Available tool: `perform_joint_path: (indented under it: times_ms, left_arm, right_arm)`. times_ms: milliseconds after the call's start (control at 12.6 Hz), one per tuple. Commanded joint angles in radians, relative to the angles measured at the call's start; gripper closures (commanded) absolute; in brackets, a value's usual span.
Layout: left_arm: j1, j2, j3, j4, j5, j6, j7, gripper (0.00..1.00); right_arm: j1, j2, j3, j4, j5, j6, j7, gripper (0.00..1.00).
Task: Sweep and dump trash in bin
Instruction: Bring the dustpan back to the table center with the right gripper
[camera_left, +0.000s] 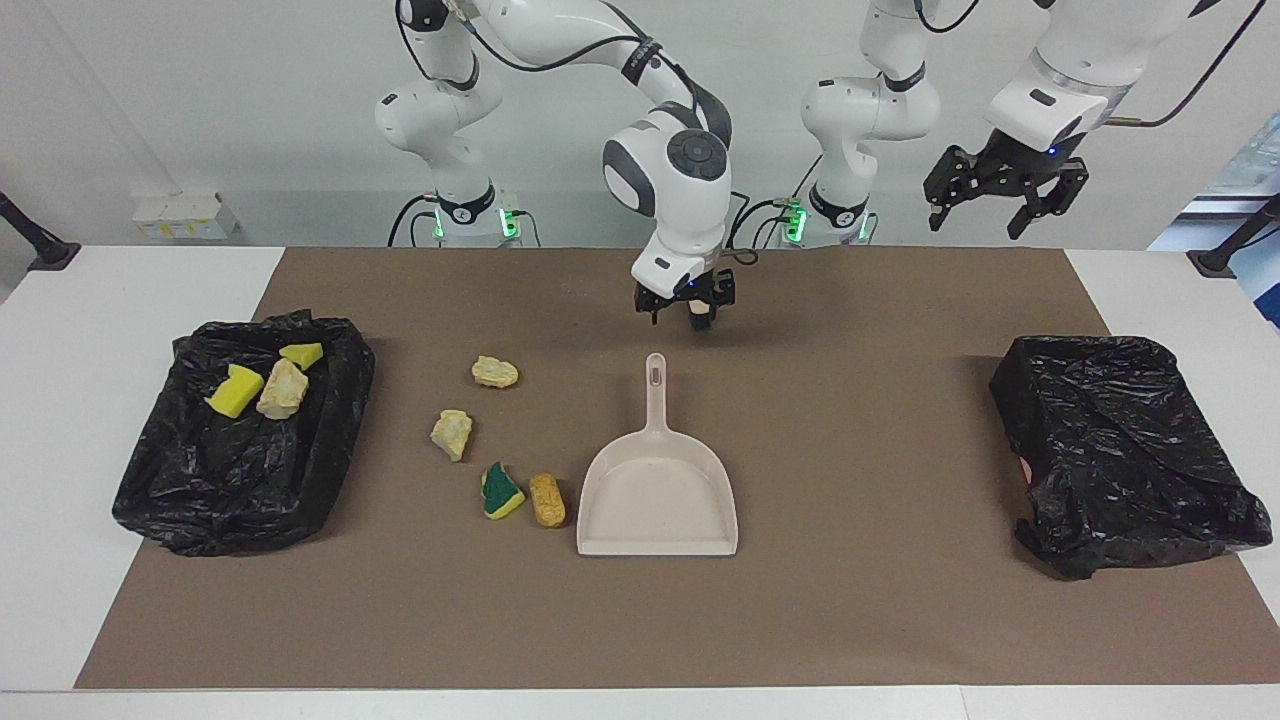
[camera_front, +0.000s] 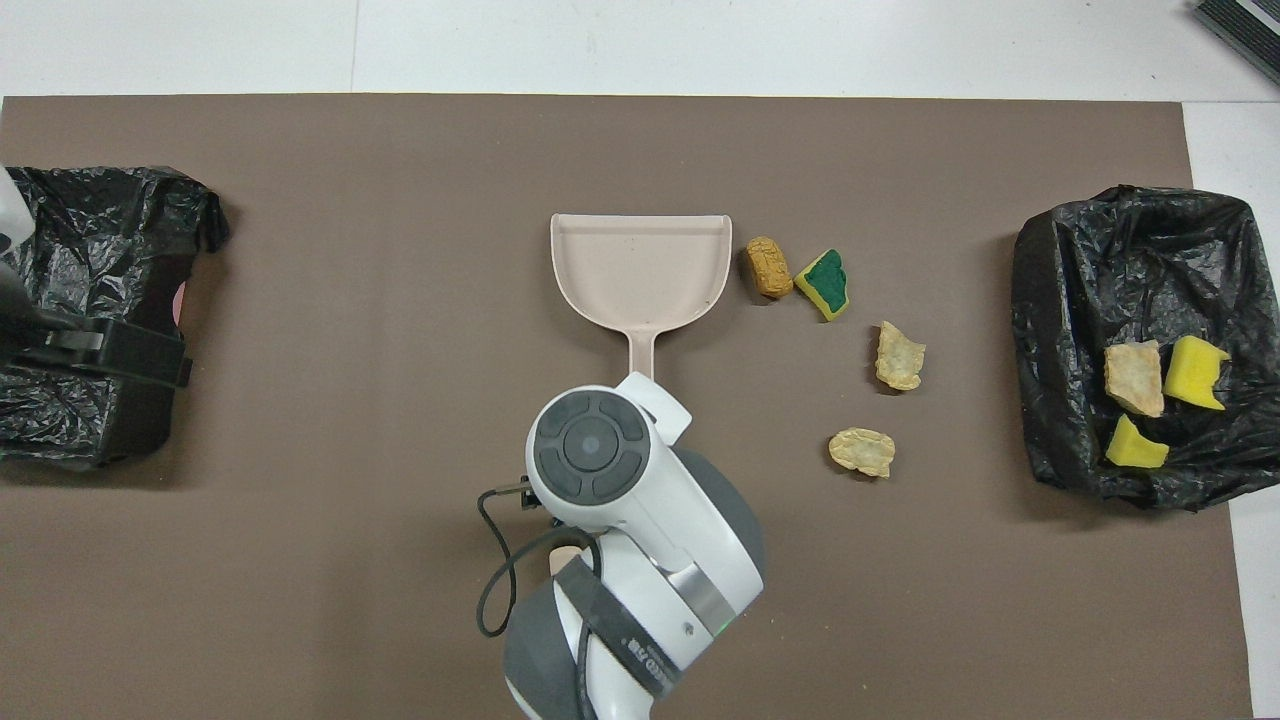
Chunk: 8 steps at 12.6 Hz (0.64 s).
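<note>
Below and ahead of my right gripper (camera_left: 685, 311), four scraps of trash lie loose on the mat: a tan lump (camera_left: 546, 500) just beside the dustpan (camera_left: 657, 497), a green wedge (camera_left: 501, 491) touching that lump, and two cream lumps (camera_left: 452, 433) (camera_left: 495, 372) strung back toward the robots, all on the right-arm side of the pan. The pan lies flat, its handle pointing at the right gripper and its mouth away from the robots, so its long axis runs straight out from the gripper. The right gripper hangs over the mat above the handle's end, jaws spread and holding nothing. I judge the right arm the nearer one for whatever comes next. The lined bin (camera_left: 150, 480) at the right arm's end holds three scraps: two yellow bits and a cream lump. The covered bin (camera_left: 1130, 450) shows nothing inside. My left gripper (camera_left: 990, 195) waits high over it, jaws spread and empty.
</note>
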Motion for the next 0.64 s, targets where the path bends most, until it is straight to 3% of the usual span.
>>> perform_joint_path:
  times_ms: [0,238,397,556]
  left_arm:
    - [0.007,-0.019,-0.013,-0.018,0.011,0.004,-0.002,0.0]
    - [-0.008,-0.039,-0.026,-0.065,0.002,0.042,-0.005,0.0]
    - [-0.066,-0.042,-0.031,-0.094,0.002,0.101,-0.009,0.0]
    - [-0.137,-0.041,-0.033,-0.148,0.002,0.151,-0.021,0.0]
  right_arm:
    - [0.077,-0.149,-0.002,-0.203,0.033,0.048,0.074,0.0]
    - [0.175,-0.295,-0.002,-0.46,0.036,0.229,0.154,0.0]
    - [0.237,-0.33,-0.001,-0.508,0.036,0.231,0.199,0.0]
    - [0.315,-0.291,-0.001,-0.508,0.036,0.254,0.272,0.0]
